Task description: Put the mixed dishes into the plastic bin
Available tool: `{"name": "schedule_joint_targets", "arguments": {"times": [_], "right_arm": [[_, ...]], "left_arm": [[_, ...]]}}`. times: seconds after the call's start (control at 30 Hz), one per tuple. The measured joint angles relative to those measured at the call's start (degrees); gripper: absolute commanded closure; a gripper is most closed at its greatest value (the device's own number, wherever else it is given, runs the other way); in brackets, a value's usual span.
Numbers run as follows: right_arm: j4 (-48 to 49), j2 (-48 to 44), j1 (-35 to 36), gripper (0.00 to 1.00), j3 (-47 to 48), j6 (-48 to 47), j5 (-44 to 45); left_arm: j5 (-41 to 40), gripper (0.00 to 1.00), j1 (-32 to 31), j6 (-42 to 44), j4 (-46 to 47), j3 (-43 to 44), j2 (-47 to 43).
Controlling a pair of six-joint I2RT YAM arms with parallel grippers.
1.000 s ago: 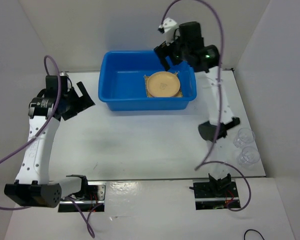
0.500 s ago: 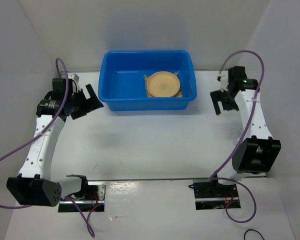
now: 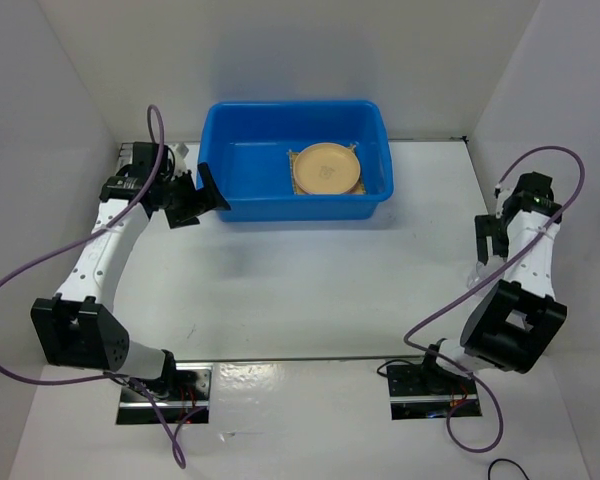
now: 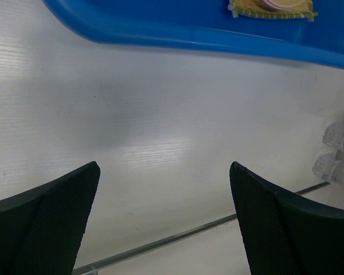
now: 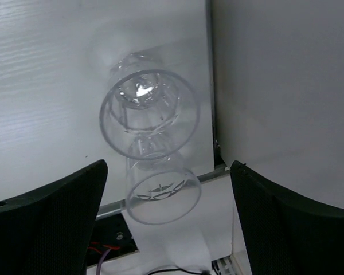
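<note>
The blue plastic bin (image 3: 280,209) stands at the back middle. Inside it the tan-orange plate (image 3: 326,167) lies on the yellow woven mat (image 3: 297,181); the pink plate cannot be made out. The mat's edge also shows in the left wrist view (image 4: 258,12). My left gripper (image 3: 196,195) is open and empty, just off the bin's front left corner. My right gripper (image 5: 169,165) is open above the two clear cups (image 5: 149,112) (image 5: 160,192), which stand side by side near the right wall; they also show in the left wrist view (image 4: 332,152).
The white side wall (image 5: 286,86) rises right beside the cups. A metal strip (image 4: 178,235) marks the table's front edge. Mounting plates with wiring (image 3: 425,385) sit beyond it by the arm bases.
My right arm has swung from over the bin's back right corner out to the right and down over the cups. My left gripper has moved right, up to the bin's front left corner.
</note>
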Motion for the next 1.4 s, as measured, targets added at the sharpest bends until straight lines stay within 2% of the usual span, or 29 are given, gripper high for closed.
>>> {"name": "schedule_joint_targets", "arguments": {"times": [0.4,0.6,0.67,0.73,0.83,0.87,1.03,1.1,1.17,1.23,1.33,1.4], "right_arm": [[9.0,5.0,-4.1,0.11,-3.7,-3.6,0.7],[9.9,11.5,-5.7,0.18,-4.3,-4.0,-0.3],[9.8,15.1,-7.4,0.29,-3.1,-4.2,-1.3],[9.8,18.1,-8.7,0.54,-2.2,-4.4,-2.1],[9.0,19.6,-9.5,0.99,-1.0,-4.3,-3.7],[7.2,19.7,-9.6,1.00,0.7,-3.7,-6.2],[5.6,19.1,-7.4,1.00,7.5,-2.4,-7.3],[2.8,18.7,-4.7,1.00,12.4,-1.3,-7.1],[-0.9,18.5,0.1,1.00,21.4,0.0,-7.3],[-4.9,19.7,6.4,1.00,36.1,1.4,-8.9],[-5.9,23.5,17.0,1.00,59.3,3.8,-11.5],[-5.2,25.0,24.9,1.00,68.0,4.7,-11.0]], "left_arm": [[1.4,0.00,-0.1,-0.2,0.2,-0.6,-0.3],[1.5,0.00,-0.1,-1.6,0.8,-4.4,-3.3],[1.4,0.00,-0.1,-1.9,0.8,-5.3,-4.2],[1.4,0.00,-0.1,-2.4,0.8,-5.7,-5.0],[1.4,0.00,-0.1,-3.3,0.9,-6.2,-6.2],[1.3,0.00,-0.1,-3.4,0.9,-6.4,-6.6],[1.0,0.00,-0.1,-4.9,1.0,-7.6,-8.9],[0.9,0.00,-0.1,-5.3,1.1,-8.7,-10.1],[0.7,0.00,-0.1,-6.0,1.1,-9.6,-11.2],[0.6,0.00,-0.1,-6.3,1.0,-10.4,-12.1],[0.3,0.00,0.1,-6.3,1.0,-10.8,-12.7],[0.3,0.00,0.5,-6.3,1.0,-10.8,-13.0]]}}
